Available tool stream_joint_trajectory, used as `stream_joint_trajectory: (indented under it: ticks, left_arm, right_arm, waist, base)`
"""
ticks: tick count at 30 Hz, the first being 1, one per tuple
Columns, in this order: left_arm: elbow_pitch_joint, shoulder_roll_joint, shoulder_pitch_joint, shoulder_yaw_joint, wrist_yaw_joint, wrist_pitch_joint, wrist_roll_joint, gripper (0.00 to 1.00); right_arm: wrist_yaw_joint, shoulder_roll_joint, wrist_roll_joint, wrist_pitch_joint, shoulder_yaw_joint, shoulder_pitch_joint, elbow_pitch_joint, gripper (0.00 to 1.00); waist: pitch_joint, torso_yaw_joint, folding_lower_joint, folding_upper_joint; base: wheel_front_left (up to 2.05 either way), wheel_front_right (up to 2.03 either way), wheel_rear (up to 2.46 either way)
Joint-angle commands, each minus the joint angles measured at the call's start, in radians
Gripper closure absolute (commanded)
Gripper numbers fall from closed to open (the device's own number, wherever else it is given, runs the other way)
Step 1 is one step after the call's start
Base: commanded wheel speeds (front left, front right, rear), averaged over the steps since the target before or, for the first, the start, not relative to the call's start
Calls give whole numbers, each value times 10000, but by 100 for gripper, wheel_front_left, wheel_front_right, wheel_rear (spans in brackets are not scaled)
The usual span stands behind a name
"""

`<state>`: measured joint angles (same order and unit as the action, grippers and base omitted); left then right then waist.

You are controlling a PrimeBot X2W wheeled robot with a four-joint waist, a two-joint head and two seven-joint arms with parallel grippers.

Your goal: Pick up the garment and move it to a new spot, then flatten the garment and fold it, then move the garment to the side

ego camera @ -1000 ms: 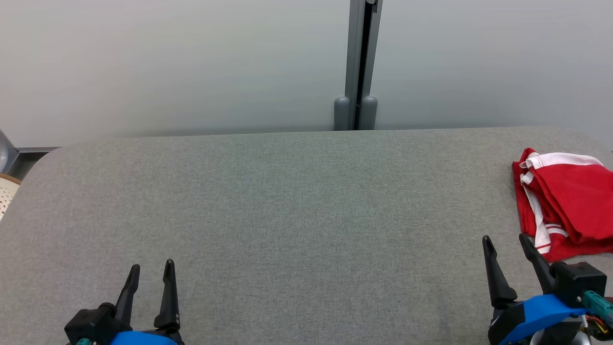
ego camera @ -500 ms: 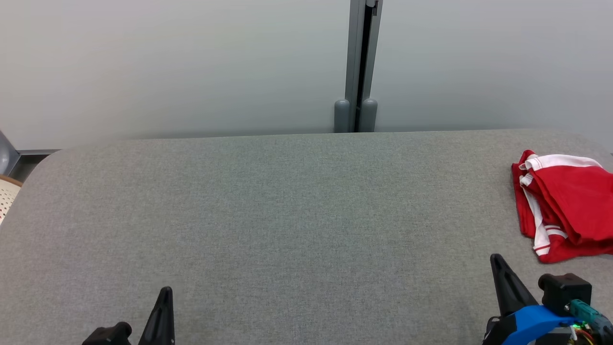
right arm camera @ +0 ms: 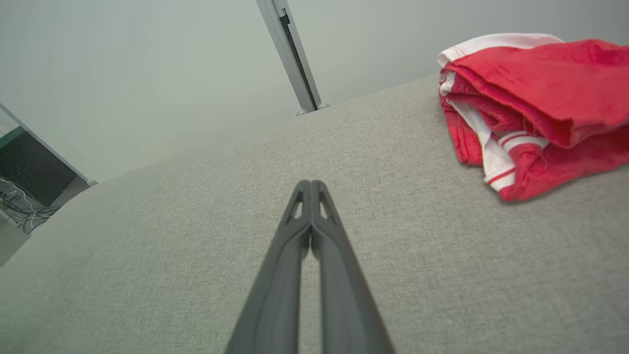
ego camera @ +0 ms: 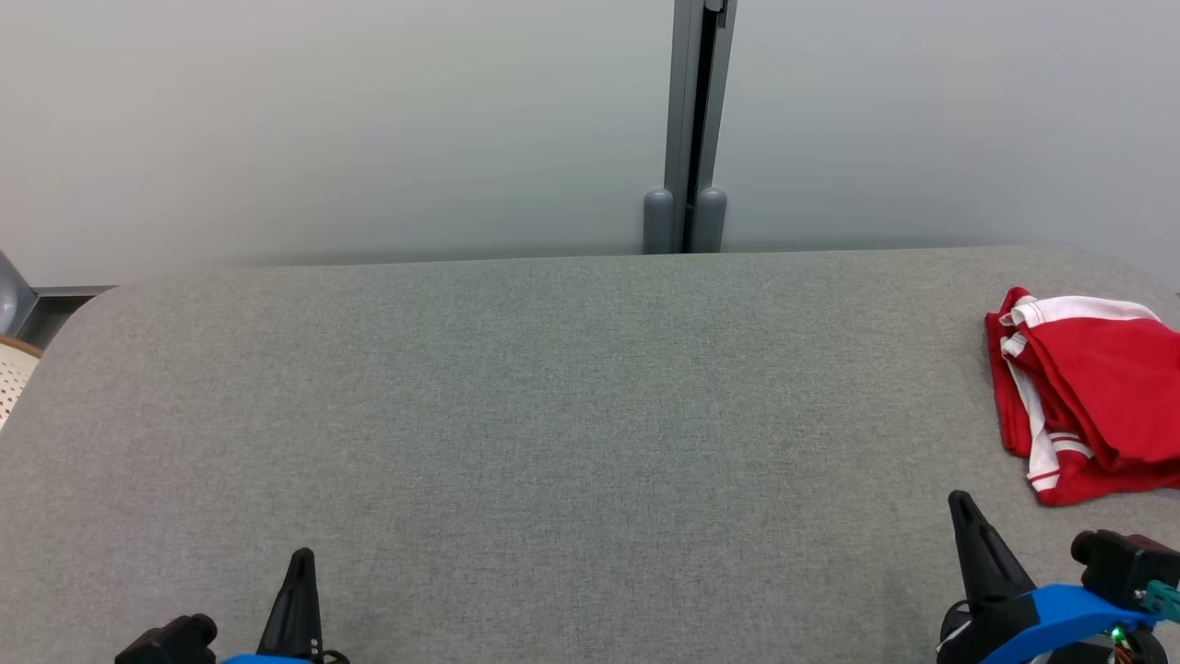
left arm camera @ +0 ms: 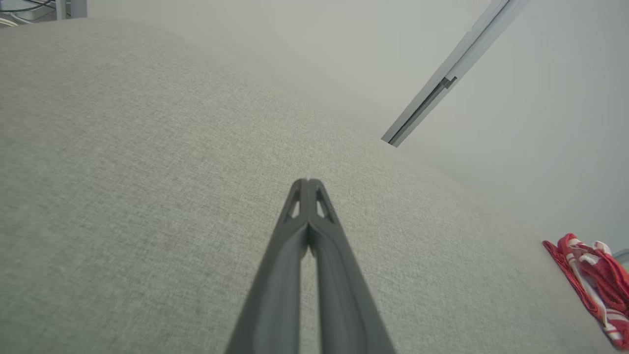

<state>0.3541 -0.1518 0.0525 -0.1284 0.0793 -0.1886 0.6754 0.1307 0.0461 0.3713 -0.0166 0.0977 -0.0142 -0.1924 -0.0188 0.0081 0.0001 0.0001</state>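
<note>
Near the right edge of the table (ego camera: pixel 553 415), toward its far right corner, lies the garment (ego camera: pixel 1092 387): a red bundle with white trim and stripes, folded over itself in several loose layers. Part of it runs past the side of the head view, so you cannot tell how close it sits to the table's edge.

Your right end effector (ego camera: pixel 961 503) hovers at the near edge, near the garment but not touching it, fingers pressed together on nothing. Your left end effector (ego camera: pixel 300 557) waits at the near edge toward the left corner, well apart from the garment, also closed and empty.

The main risk: reaching in with fingers together would likely shove the bundle toward the right edge and off the table. Pinching only the top layer could let the rest unroll and drag.

Bare grey fabric lies between the right end effector and the garment. A grey post (ego camera: pixel 691 120) rises behind the far edge, and a pale perforated object (ego camera: pixel 13 373) sits beyond the left edge.
</note>
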Motion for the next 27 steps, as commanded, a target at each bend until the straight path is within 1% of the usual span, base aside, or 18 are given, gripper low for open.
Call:
stream_joint_trajectory:
  ticks: [1,6,7,27]
  left_arm:
    - [-212,-11,-374,166,38,114,394,100]
    - [-281,64,-473,333,78,325,1054,100]
    - [-281,64,-473,333,78,325,1054,100]
    - [-522,324,-818,920,202,1074,3354,100]
  right_arm:
    - [0,26,544,-27,12,300,121,100]
    - [0,29,1417,-87,17,371,85,100]
    - [0,29,1417,-87,17,371,85,100]
    - [1,37,4454,-330,59,643,-71,100]
  waist:
    - [4,-2,-1,-1]
    - [14,-5,-1,-1]
    - [14,-5,-1,-1]
    - [53,-20,-1,-1]
  base:
    - [0,0,0]
    - [0,0,0]
    - [0,0,0]
    - [0,0,0]
